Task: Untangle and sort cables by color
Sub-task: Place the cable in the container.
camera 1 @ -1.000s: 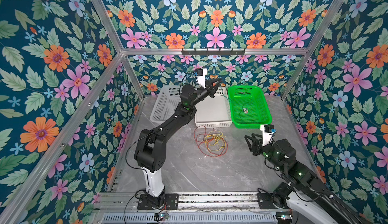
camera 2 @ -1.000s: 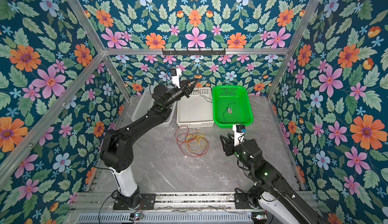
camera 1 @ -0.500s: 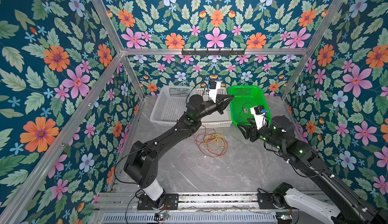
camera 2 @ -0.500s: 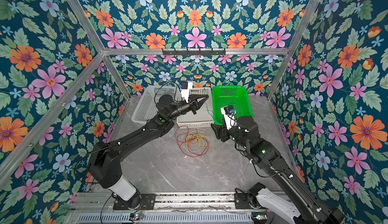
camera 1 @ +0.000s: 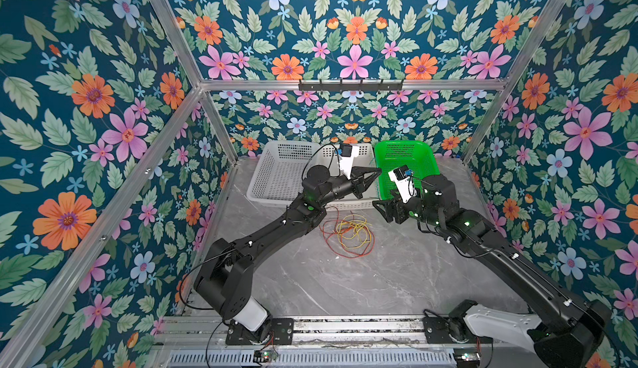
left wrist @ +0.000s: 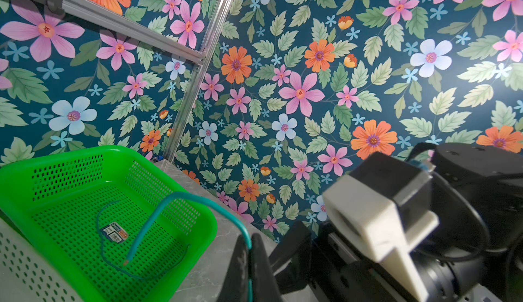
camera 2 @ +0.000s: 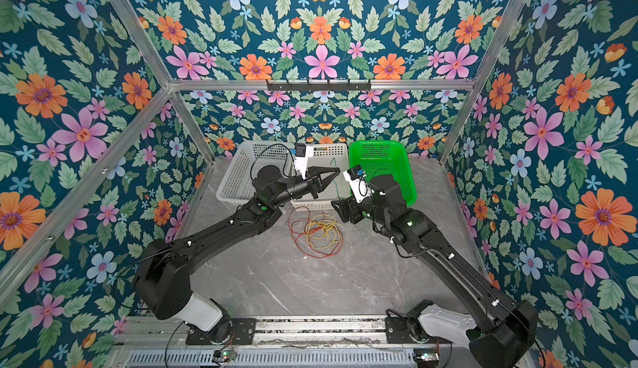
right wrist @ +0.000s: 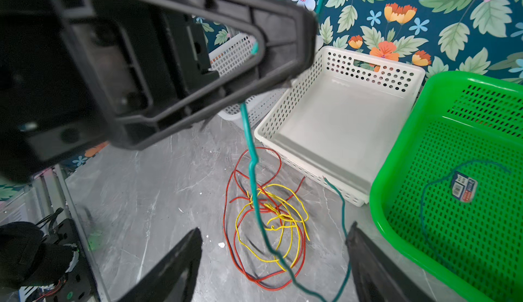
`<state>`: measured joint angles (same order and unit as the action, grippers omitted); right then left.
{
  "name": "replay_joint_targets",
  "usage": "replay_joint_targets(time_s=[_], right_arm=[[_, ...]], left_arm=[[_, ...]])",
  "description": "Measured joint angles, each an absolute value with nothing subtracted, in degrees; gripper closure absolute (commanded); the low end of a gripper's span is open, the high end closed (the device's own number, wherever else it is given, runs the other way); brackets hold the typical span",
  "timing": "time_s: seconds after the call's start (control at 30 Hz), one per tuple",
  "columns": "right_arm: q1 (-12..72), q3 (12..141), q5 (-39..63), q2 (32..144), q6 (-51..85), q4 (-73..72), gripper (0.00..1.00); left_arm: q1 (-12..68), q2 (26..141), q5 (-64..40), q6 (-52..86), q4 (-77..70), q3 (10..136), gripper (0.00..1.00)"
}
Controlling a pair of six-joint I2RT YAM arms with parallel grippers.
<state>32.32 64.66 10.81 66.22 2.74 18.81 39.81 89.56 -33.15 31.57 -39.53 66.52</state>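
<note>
While one teal cable [right wrist: 420,207] lies basketed, left gripper [left wrist: 249,239] pinches second teal cable [right wrist: 249,133], right gripper [right wrist: 276,227] spread; red-yellow tangle [camera 1: 348,235] lies unsorted.

1. I'm counting three baskets: one white basket [camera 1: 279,176], another white basket [camera 1: 364,152], one green basket [camera 1: 400,150].
2. Two teal ones are showing: one teal cable [right wrist: 250,142] dangling, another teal cable [right wrist: 421,204] lying in the green basket.
3. Red cable [right wrist: 225,218] and yellow cable [right wrist: 280,218] are tangling together, so I'm not getting a strand count.
4. Two arms are reaching in: left arm [camera 1: 276,228], right arm [camera 1: 483,238].
</note>
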Motion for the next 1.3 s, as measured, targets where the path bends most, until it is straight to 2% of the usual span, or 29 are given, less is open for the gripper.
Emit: replay_joint_targets(time_s=[0.33,0.5,0.6,0.7,0.77,0.87,0.9,1.13,1.3], right_arm=[[30.83,65.93,13.50,71.42,2.37,15.97,0.67],[30.81,65.45,15.49,71.11,1.61,14.63,1.00],[30.79,65.04,16.14,70.30,1.61,14.79,1.00],[30.79,64.97,15.68,69.34,1.72,15.59,1.00],[30.55,65.08,14.04,68.69,2.26,16.14,1.00],[30.22,65.76,12.62,68.38,2.44,16.95,1.00],[29.78,66.00,12.21,68.47,2.44,17.19,1.00],[18.46,69.91,10.00,72.77,5.72,19.29,1.00],[11.55,76.95,8.38,81.41,7.11,18.70,1.00]], left_arm=[[40.60,87.83,-34.35,33.67,-41.54,64.58,1.00],[40.62,87.26,-33.89,33.74,-40.88,64.42,1.00],[40.77,86.96,-33.12,32.53,-39.59,64.42,0.97],[40.71,86.54,-32.38,30.81,-38.06,64.53,0.65],[40.62,86.11,-31.59,29.98,-36.67,64.53,0.30],[40.60,84.88,-30.79,28.47,-34.72,63.94,0.04],[40.60,84.16,-30.24,27.88,-34.06,63.48,0.00],[40.60,78.41,-24.99,21.58,-27.31,59.27,0.00],[40.53,74.81,-19.97,17.67,-21.23,54.74,0.00]])
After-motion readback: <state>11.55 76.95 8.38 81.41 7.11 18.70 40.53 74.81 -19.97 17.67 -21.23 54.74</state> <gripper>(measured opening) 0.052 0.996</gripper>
